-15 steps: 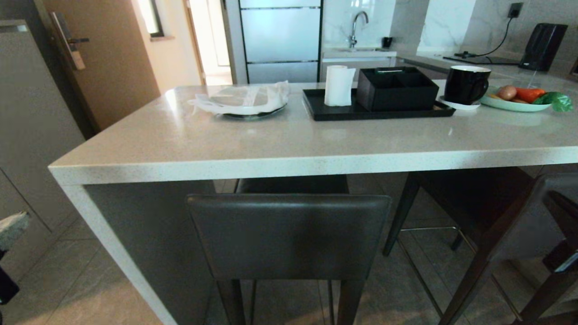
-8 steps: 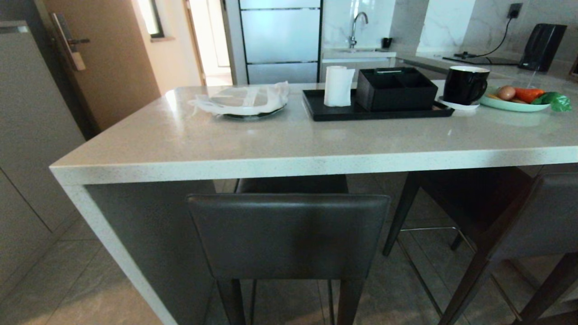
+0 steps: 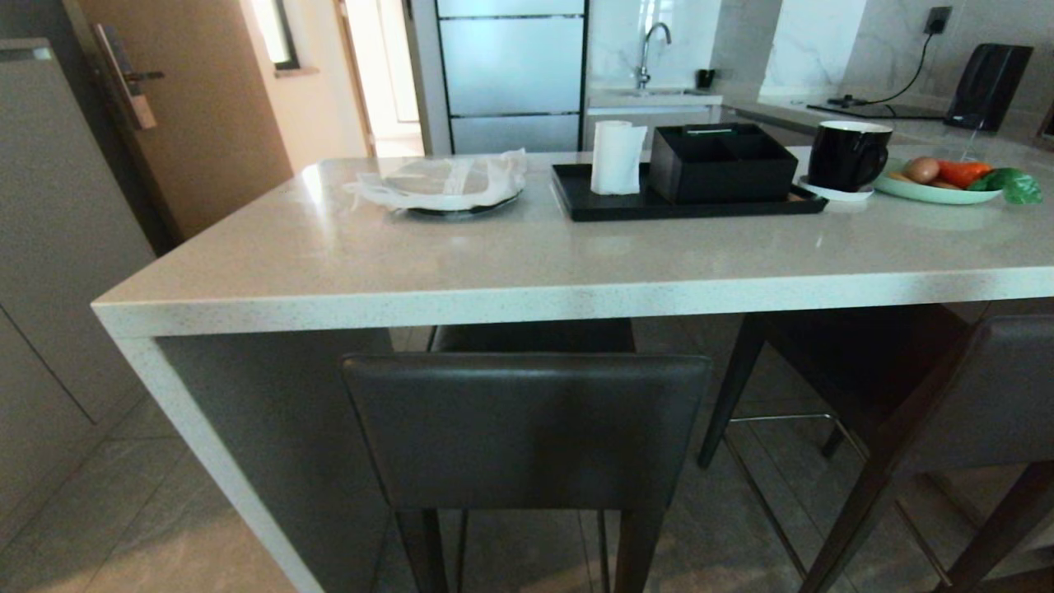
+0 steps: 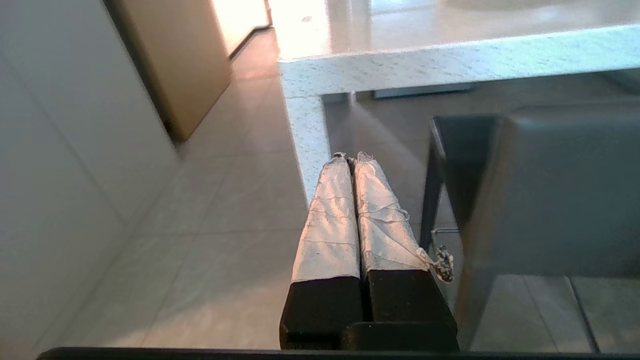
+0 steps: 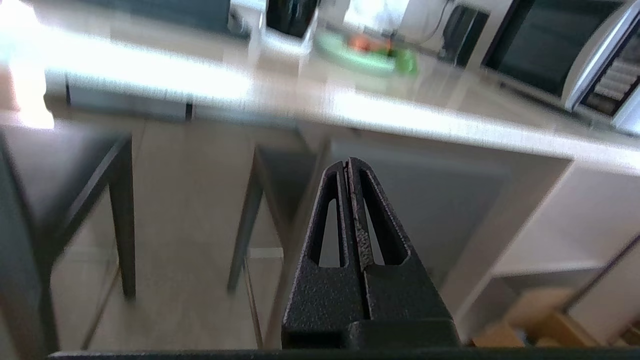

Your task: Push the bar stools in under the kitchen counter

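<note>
**Operator:** What differs from a second ago?

**Robot:** My left hand (image 4: 350, 159) and right hand (image 5: 348, 165) have left the head view's lower corners. Both are clenched on nothing and show only in their wrist views. The stools and the surface (image 3: 527, 255) have not shifted.

**Operator:** Stool positions?

**Robot:** The near bar stool (image 3: 527, 428) has its seat under the surface and its backrest just outside the edge. The second bar stool (image 3: 889, 371) stands to the right, angled.

**Operator:** Anything obscured?

**Robot:** The second stool is cut off at the frame edge. The right wrist view is blurred.
</note>
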